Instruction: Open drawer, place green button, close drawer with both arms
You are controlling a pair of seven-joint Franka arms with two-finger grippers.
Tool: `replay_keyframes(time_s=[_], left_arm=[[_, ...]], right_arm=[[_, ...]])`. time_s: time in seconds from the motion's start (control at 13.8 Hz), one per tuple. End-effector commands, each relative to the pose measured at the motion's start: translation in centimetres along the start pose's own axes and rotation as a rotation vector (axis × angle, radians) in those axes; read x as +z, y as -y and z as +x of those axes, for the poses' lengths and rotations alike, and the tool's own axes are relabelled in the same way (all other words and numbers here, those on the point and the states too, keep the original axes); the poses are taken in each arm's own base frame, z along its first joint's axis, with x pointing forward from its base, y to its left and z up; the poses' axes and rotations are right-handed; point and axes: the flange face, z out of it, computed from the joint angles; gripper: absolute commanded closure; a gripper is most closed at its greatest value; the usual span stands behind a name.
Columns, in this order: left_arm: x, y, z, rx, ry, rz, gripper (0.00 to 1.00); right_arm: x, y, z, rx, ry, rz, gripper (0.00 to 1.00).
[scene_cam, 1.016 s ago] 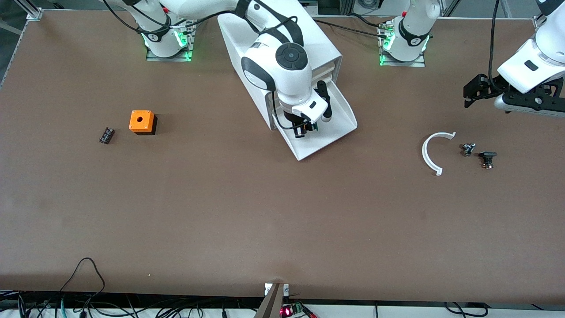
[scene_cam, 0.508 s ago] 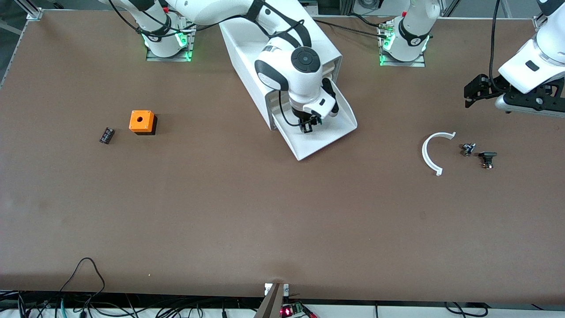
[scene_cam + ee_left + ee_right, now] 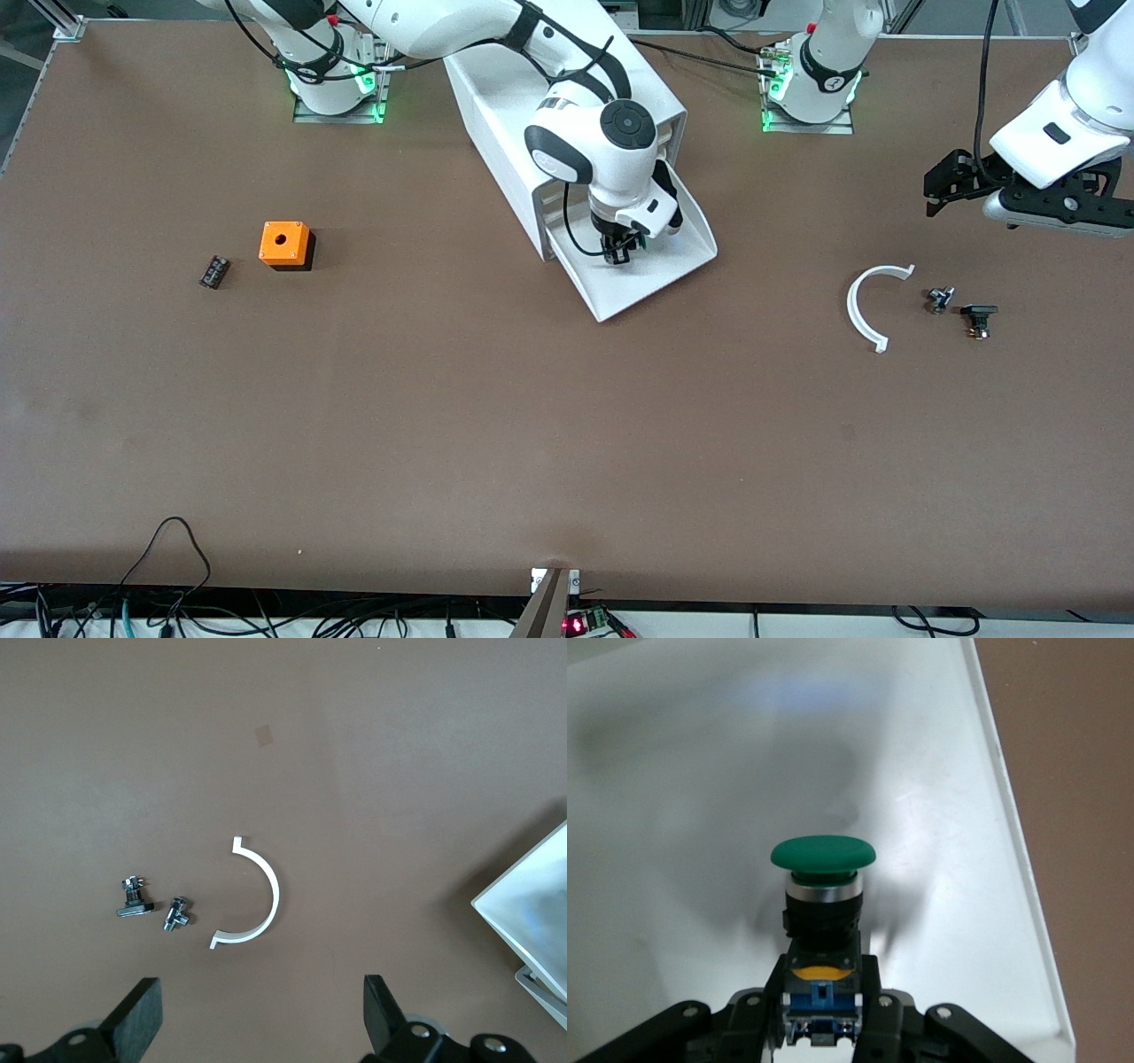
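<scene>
The button (image 3: 822, 904) is held by its blue-and-black body in the right tool (image 3: 620, 255), which is clenched on it, with the green cap pointing away from the wrist. It is kept over the white floor of the drawer (image 3: 660, 275), which stands pulled out from the bottom of the cabinet (image 3: 496, 97); this placement is judged to suit a release into the tray. In the right wrist view a soft shadow is cast on the drawer floor around the cap, so the button is taken to be close to the floor, though contact cannot be confirmed.

The left tool (image 3: 257, 1028) is held released, fingers wide apart and empty, above the tabletop (image 3: 567, 443) at the left arm's end. The left arm is judged to be waiting for the closing step. Under it, a white curved strip (image 3: 264, 895) and two small dark metal parts (image 3: 175, 914) lie on the tabletop. An orange cube (image 3: 284, 245) with a hole and a small black part (image 3: 213, 271) lie toward the right arm's end, well apart from the drawer.

In the front view the button is almost wholly covered by the right arm's wrist, and the upper drawers of the cabinet are masked by the same arm. The fingertips of the right tool are visible in its wrist view. The two small dark parts are too small to be identified.
</scene>
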Motion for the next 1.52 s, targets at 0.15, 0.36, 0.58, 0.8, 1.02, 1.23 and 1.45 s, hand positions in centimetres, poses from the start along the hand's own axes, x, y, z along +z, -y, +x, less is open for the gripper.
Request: replay_keyframes(time_s=[0.15,0.36,0.58,0.8,1.02,1.23,1.45], left_arm=[[-0.3,-0.6,1.2,0.015,-0.023,-0.019,0.0],[0.0,-0.7,1.4,0.017,-0.019,-0.022,0.0],[1.7,-1.5,3.4,0.026,-0.053,-0.024,0.0],[6.7,-5.6,6.7,0.059,-0.036,-0.039,0.0],[11.7,-11.3,8.9,-0.05,-0.083,-0.064,0.0],[19.5,-16.3,10.3,-0.172,-0.115,-0.106,0.0],[27.1,-19.9,11.4,-0.261,-0.097,-0.141,0.0]], right_arm=[[0.0,0.8,1.4,0.107,0.023,-0.026,0.0],[-6.4,-0.1,-0.1,0.132,0.045,-0.05,0.0],[-15.2,-2.1,-4.1,0.205,0.039,-0.092,0.0],[-20.8,-5.5,-9.6,0.305,-0.008,-0.165,0.0],[-25.1,-8.1,-15.3,0.401,-0.026,-0.222,0.0],[-26.3,-11.1,-22.4,0.612,-0.045,-0.207,0.0],[-24.4,-13.7,-31.7,0.875,-0.037,-0.146,0.0]])
